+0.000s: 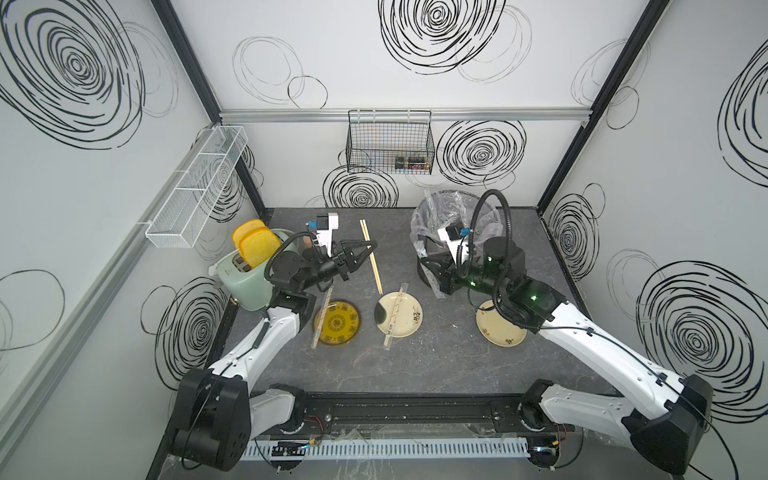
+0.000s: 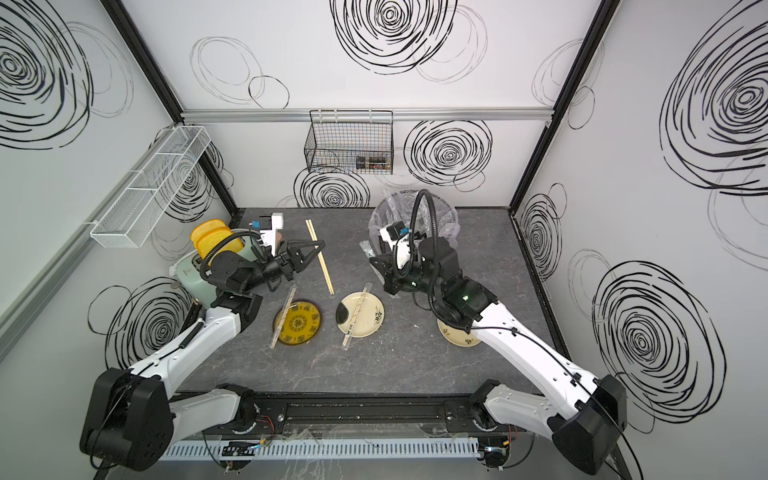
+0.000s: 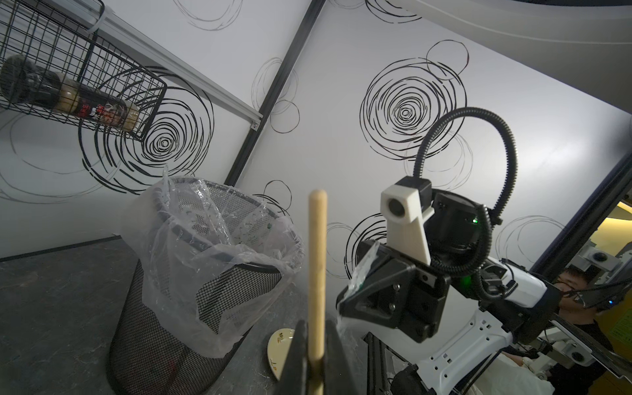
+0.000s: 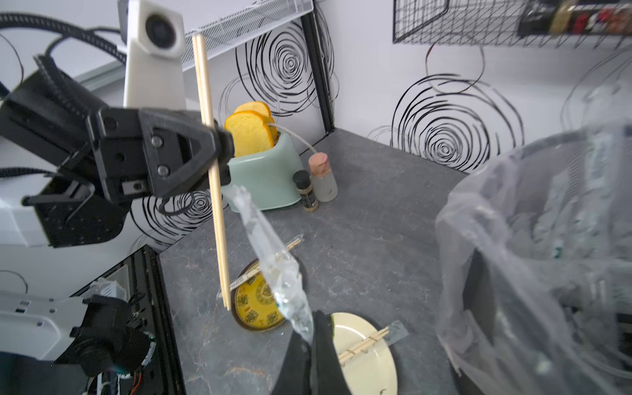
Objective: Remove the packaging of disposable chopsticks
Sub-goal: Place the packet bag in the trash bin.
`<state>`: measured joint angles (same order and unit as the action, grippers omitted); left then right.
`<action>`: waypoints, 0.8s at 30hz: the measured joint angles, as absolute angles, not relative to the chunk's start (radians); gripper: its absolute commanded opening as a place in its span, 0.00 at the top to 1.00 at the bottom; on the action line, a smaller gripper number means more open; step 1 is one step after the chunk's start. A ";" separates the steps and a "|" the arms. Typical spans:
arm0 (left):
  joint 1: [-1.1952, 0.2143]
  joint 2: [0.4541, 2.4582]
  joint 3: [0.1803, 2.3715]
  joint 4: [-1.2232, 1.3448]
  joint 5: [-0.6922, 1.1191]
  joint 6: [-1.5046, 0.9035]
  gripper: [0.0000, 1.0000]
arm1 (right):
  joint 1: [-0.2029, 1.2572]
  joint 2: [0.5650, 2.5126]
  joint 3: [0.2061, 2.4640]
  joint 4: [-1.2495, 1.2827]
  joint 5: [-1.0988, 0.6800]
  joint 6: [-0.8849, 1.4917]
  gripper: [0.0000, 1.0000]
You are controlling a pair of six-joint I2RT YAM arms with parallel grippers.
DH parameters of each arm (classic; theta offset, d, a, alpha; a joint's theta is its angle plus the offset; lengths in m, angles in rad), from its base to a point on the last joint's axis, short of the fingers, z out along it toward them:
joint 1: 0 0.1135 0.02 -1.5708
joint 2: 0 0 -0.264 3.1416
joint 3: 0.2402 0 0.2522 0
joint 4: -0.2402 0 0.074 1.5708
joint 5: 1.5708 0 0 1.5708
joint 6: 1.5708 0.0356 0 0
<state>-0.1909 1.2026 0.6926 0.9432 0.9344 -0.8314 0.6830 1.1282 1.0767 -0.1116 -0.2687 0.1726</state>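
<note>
The left hand (image 4: 222, 150) grips thin, straight, pale wooden chopsticks (image 4: 217, 212), and the right hand (image 4: 312, 338) pinches a long, crinkled clear plastic sleeve (image 4: 270, 260).

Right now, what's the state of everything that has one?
left hand, shut on bare chopsticks
right hand, shut on empty sleeve
yellow-plate pair, in its sleeve
cream-plate pair, in its sleeve
bin, upright, lined
toaster, two slices sticking up
</note>
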 measured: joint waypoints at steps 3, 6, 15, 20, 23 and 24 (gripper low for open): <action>-0.195 1.203 0.693 0.943 0.935 -0.831 1.00 | 0.637 1.146 1.157 -0.134 -0.246 0.165 1.00; -0.199 1.203 0.693 0.943 0.937 -0.831 1.00 | 0.597 1.166 1.229 -0.149 -0.226 0.159 1.00; -0.215 1.208 0.693 0.943 0.942 -0.832 1.00 | 0.480 1.280 1.420 -0.145 -0.191 0.144 1.00; -0.221 1.208 0.693 0.944 0.943 -0.832 1.00 | 0.379 1.383 1.498 -0.133 -0.195 0.149 1.00; -0.226 1.208 0.693 0.944 0.944 -0.835 1.00 | 0.335 1.449 1.529 -0.131 -0.195 0.149 1.00; -0.228 1.208 0.693 0.944 0.944 -0.836 1.00 | 0.323 1.470 1.536 -0.130 -0.196 0.149 1.00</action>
